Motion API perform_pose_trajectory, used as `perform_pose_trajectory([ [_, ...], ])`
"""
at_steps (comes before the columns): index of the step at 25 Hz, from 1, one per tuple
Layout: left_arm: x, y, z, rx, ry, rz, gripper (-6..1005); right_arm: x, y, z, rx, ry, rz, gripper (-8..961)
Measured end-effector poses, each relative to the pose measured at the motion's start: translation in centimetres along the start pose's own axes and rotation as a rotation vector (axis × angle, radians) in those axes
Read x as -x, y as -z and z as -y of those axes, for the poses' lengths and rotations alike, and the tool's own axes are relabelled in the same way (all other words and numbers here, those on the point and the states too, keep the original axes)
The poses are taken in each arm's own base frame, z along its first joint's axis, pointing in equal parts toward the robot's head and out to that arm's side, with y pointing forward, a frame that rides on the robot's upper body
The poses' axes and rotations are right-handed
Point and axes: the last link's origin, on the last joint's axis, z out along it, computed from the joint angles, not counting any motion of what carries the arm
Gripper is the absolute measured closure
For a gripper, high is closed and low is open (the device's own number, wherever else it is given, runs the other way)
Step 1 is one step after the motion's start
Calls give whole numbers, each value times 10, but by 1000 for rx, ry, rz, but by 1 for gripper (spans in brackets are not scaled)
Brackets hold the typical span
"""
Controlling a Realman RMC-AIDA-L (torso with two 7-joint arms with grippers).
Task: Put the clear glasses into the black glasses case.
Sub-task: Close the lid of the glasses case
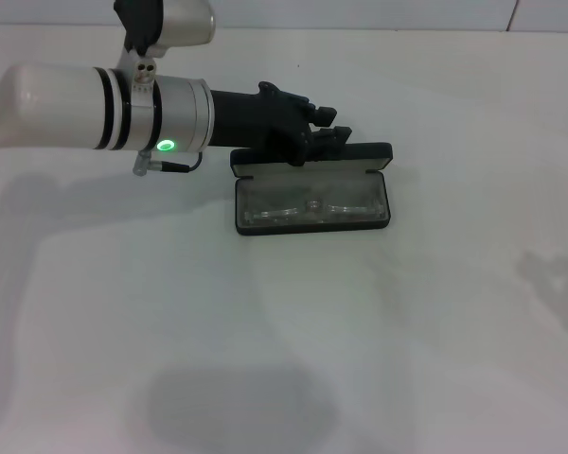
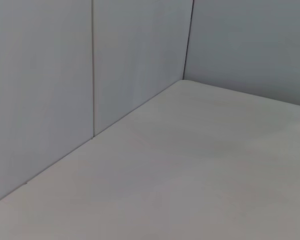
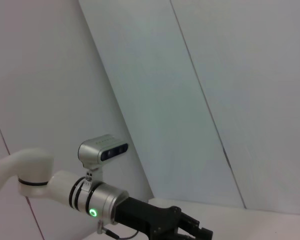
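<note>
White table point(image 1: 379, 359) across the whole head view; grey panelled wall point(image 2: 45, 85) behind it, corner seam visible from the left wrist camera.

Left arm point(image 1: 85, 104) reaching in from the left of the head view, white links, green status light near the wrist, camera module mounted on top. Same arm visible from the right wrist camera, low in the picture.

Black glasses case point(image 1: 312, 197) near table centre, lid up and standing along the far side, tray facing up, grey lining showing.

Left gripper point(image 1: 322, 142) black, at the middle-right part of the case, right at the raised lid edge. Jaw state: part open, fingers apart. Contact with the lid: cannot tell.

Clear glasses point(image 1: 308, 206) lying flat inside the case tray, 2 lenses side by side, bridge about mid-tray.

Right gripper out of sight in all 3 views.
</note>
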Motion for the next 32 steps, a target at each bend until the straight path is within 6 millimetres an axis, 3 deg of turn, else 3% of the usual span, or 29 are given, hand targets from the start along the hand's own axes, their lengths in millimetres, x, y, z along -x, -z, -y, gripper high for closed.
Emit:
perform_pose_trajectory([
  [32, 12, 0, -7, 37, 43, 55, 717, -10, -6, 2, 7, -27, 13, 827],
])
